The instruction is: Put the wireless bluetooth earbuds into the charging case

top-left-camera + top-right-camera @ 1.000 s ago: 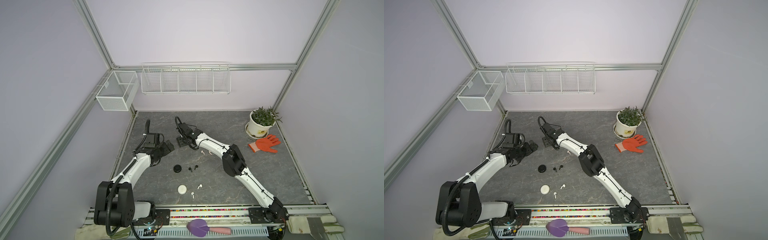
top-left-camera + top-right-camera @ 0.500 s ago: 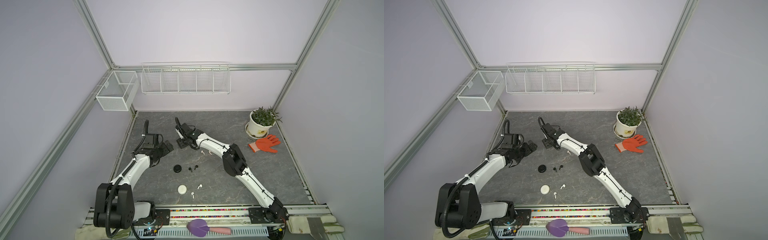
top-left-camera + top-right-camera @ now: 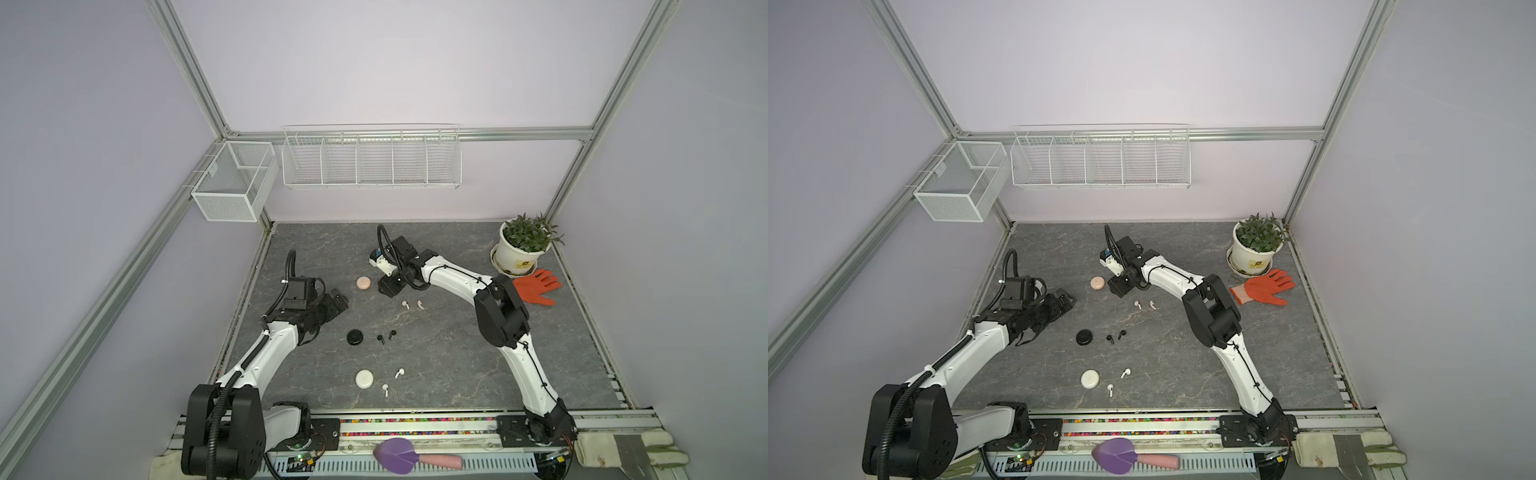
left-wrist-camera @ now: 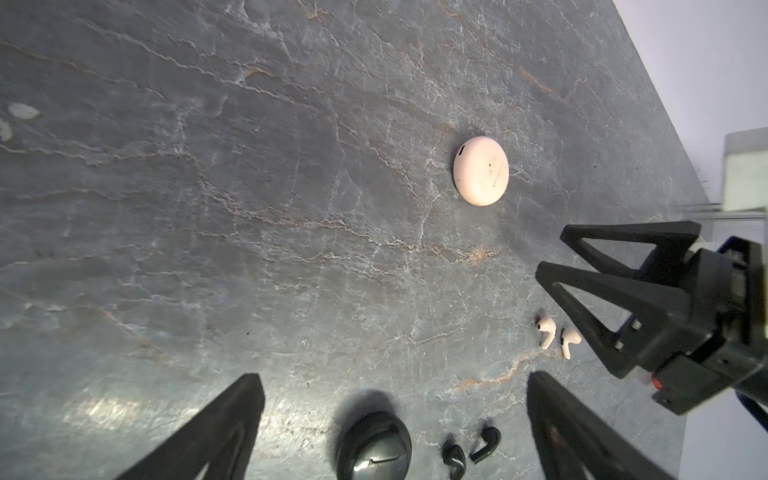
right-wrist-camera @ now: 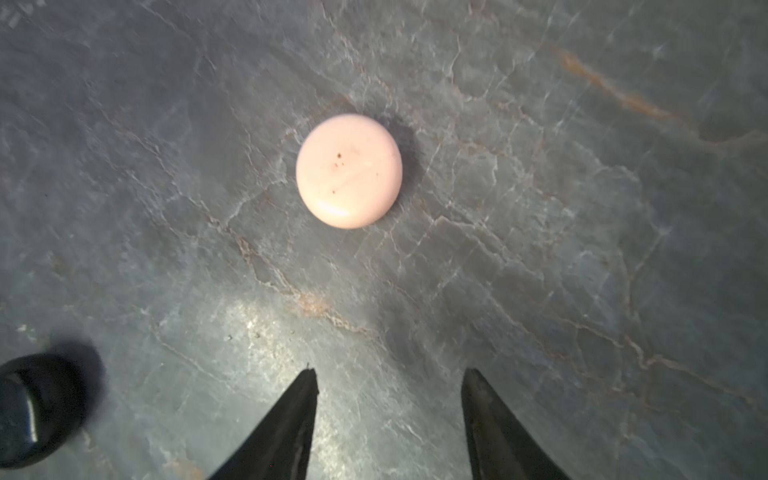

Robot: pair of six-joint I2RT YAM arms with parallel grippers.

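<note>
1. Right hand [image 5: 390, 374]: fingers apart, nothing between them. It hangs low over the counter [image 3: 457, 353], aimed at the pink case [image 5: 349, 171] but short of it, with no contact.
2. Change against one second back: this hand no longer covers the pink case. It is now drawn back toward the pink buds [image 3: 406, 304], so the case shows whole in both top views. The case lies flat and its lid looks shut.
3. Left hand [image 4: 395, 376]: fingers wide apart and empty, on the far side of the pink case from the right hand. Its place is barely changed.
4. All six buds lie loose on the counter, none in a case. The pink pair is just beside the right hand. The black buds [image 3: 380, 338] are near the black case [image 3: 355, 337]. The white buds [image 3: 399, 372] are near the white case [image 3: 364, 378].
5. Reading: no insertion is done yet. The pull-back exposes the pink case, which likely needs a grip and its lid opened before any bud goes in. The buds are tiny beside the fingers, so a slip is likely.
</note>
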